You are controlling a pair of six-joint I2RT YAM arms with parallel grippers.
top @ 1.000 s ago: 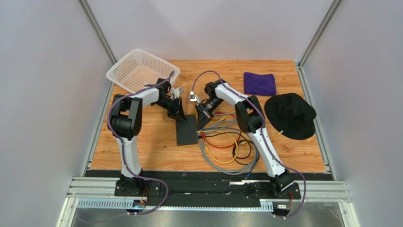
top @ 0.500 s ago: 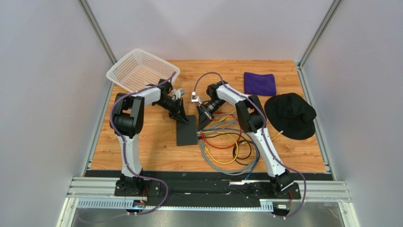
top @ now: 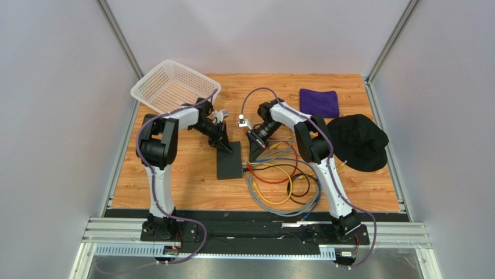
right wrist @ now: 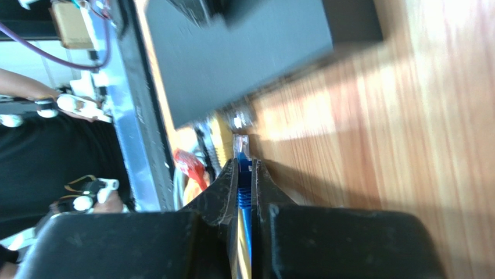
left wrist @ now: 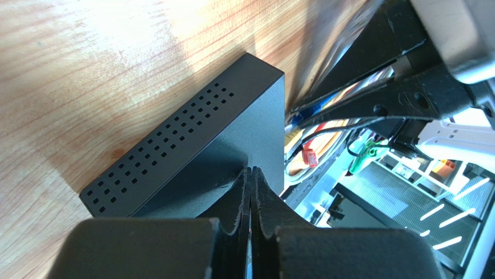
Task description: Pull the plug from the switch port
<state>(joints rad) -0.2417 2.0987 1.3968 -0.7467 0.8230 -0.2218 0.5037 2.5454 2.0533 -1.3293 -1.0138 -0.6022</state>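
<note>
i'm watching the switch lie flat on the wood in the middle of the table. its long axis runs from the near side to the far side in the top view, between the two arms. the cable tangle spreads out on its right, so i judge the sockets are along the right long edge, facing my right arm.

the left gripper is down on the far end of the switch. in the left wrist view its fingers are pressed together with nothing between them, and the tips bear on the top of the box. i read that as a hold-down, not a grasp.

the right gripper sits just beside the switch's right edge and is clearly the nearer arm to the plug. in the right wrist view it is clenched on the blue plug, with the clear tip poking out ahead of the fingers toward the edge of the switch. that view is blurred. the tip looks just off the edge, but i cannot tell whether it has fully left the socket.

the plug's axis points square at the long edge, so what matters is a straight draw to the right, away from that edge. any twist could bind the clip. a red plug lies loose close by, so i'd keep well apart from it.
</note>
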